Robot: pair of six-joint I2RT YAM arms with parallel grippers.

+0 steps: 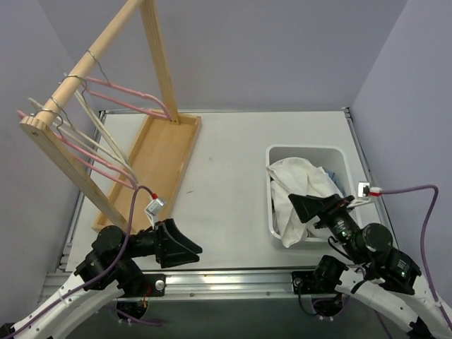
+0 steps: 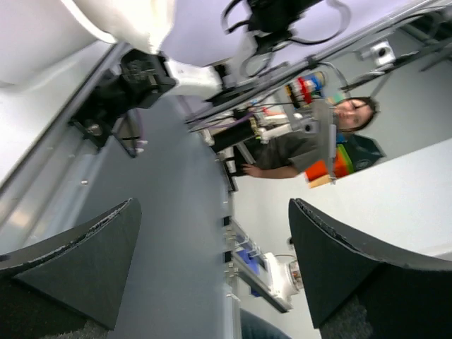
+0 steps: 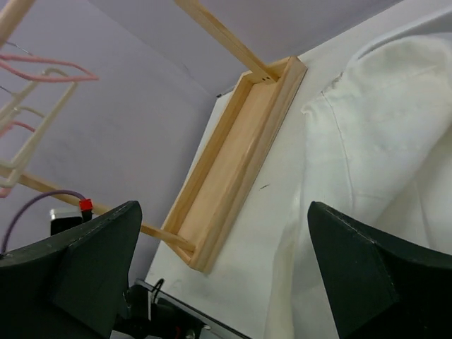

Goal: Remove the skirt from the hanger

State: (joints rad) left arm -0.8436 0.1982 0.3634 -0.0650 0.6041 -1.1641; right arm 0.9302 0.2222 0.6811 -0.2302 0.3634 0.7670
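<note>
Your left gripper sat wide open high above table's front edge, nothing between fingers. Same deal for your right gripper: spread wide, empty, above white shirt in bin. Pink hanger hung bare on wooden rail, well apart from both.

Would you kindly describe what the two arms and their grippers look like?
Both arms have black upper joints and white lower links. The left gripper and right gripper carry broad black wedge-shaped fingers. A lilac cable with a red plug feeds each wrist.
</note>
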